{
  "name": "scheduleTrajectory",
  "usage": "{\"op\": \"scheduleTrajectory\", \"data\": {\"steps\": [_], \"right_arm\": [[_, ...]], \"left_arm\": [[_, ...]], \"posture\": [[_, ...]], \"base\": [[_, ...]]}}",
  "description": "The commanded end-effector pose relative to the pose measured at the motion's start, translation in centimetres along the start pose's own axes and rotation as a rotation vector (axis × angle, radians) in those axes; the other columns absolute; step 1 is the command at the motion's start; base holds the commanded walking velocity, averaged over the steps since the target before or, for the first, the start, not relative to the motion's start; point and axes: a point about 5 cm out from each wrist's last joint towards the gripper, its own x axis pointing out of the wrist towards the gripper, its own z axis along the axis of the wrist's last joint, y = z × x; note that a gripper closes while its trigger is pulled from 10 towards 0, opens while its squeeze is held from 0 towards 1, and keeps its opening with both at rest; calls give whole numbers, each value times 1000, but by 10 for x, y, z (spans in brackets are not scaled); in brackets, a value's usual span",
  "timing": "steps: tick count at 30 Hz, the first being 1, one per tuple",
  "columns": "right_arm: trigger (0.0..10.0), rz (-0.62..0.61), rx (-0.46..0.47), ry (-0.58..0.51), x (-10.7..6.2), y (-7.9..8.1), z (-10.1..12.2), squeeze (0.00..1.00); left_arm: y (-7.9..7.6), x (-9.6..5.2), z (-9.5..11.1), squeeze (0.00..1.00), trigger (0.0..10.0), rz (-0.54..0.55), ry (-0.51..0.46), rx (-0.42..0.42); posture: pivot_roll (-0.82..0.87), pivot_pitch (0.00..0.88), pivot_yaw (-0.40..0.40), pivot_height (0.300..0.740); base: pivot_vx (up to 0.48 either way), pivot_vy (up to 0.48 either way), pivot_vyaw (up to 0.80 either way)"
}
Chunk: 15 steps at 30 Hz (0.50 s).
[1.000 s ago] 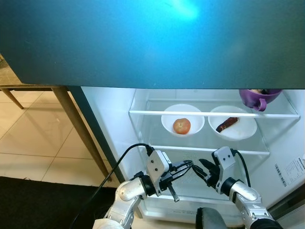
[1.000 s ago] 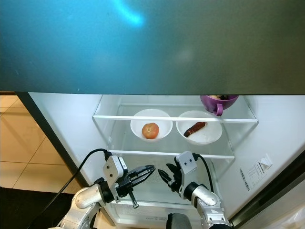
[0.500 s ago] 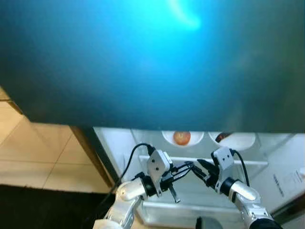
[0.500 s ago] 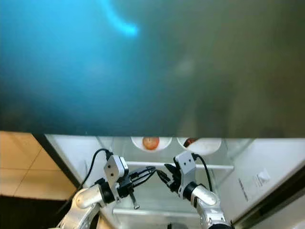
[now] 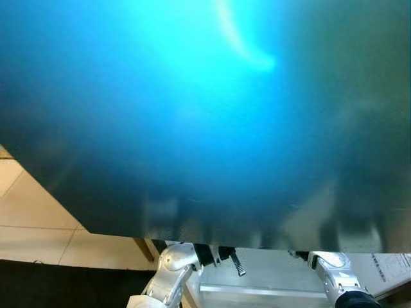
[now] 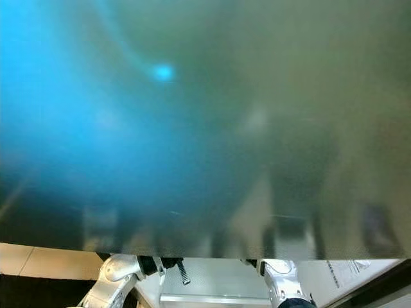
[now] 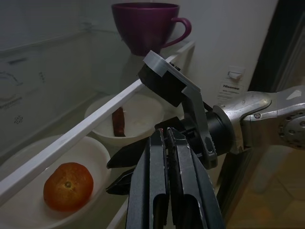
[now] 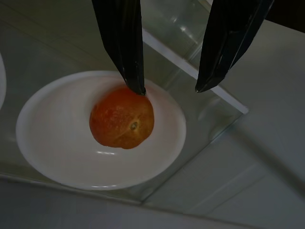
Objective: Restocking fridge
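Camera rose; blurred, probably door fills eyes. Two bowls, one tomato (image 8: 122,118). Left fingers (image 7: 167,191) clenched, right fingers (image 8: 126,45) spread.

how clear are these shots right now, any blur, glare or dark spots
Both eye views: a blurred teal panel with a bright glare streak covers most of the picture. Left wrist view: dim but sharp on the purple cup and the shut left tool. Right wrist view: shaded, tomato clear, the open right tool slightly soft.
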Motion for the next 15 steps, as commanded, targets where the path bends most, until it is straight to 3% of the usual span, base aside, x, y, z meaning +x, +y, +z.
{"op": "scheduleTrajectory", "data": {"steps": [1, 15], "right_arm": [[10000, 1, 6, 13, -1, 1, -3, 0], [10000, -10, 13, 19, -1, -1, -4, 0]], "left_arm": [[2, -5, -3, 0, 10000, 15, 24, -1], [2, -10, -13, 0, 10000, 27, 101, 21]], "posture": [[-69, 15, 34, 654], [-67, 26, 35, 706]], "base": [[0, 0, 0], [0, 0, 0]]}}
